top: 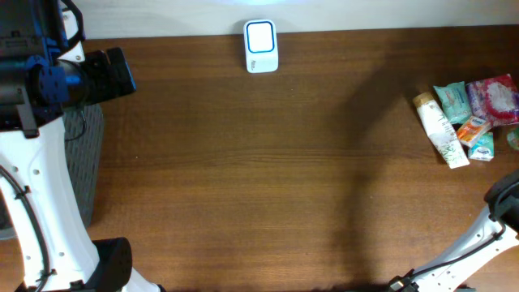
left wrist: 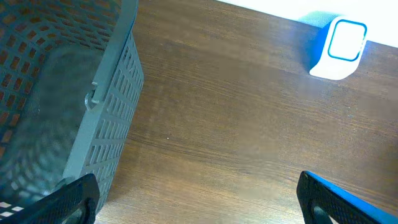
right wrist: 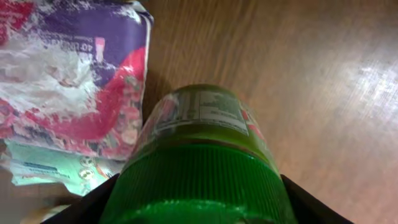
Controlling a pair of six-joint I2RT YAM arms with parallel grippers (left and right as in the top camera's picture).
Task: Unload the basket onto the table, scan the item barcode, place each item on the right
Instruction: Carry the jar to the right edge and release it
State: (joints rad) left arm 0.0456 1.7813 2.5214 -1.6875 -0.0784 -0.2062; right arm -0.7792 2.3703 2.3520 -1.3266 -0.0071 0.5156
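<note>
Green-capped bottle (right wrist: 199, 124) lies on its side at the far right end of the table (top: 243, 162), its ribbed cap filling the right wrist view and its label turned upward. The right gripper (right wrist: 196, 199) reaches in low over it, one dark finger (right wrist: 84, 208) on each side of the cap and close against it; whether they press on it or only flank it I cannot tell. From overhead only the right arm's white link and black wrist show, at the lower right corner.

The left arm is drawn back to the far left, its left gripper (left wrist: 193, 186) hanging with the fingers spread wide and nothing between them, just beside a grey mesh basket (left wrist: 106, 124).

Just beside the bottle sits a pink flowered packet (right wrist: 74, 81), part of a small heap with a white tube (top: 440, 130) and a teal pack (top: 452, 101). A white scanner (top: 261, 46) with a blue-edged window stands at the table's back edge, well apart from the heap. The tabletop is dark wood grain, and a pale strip runs behind it
</note>
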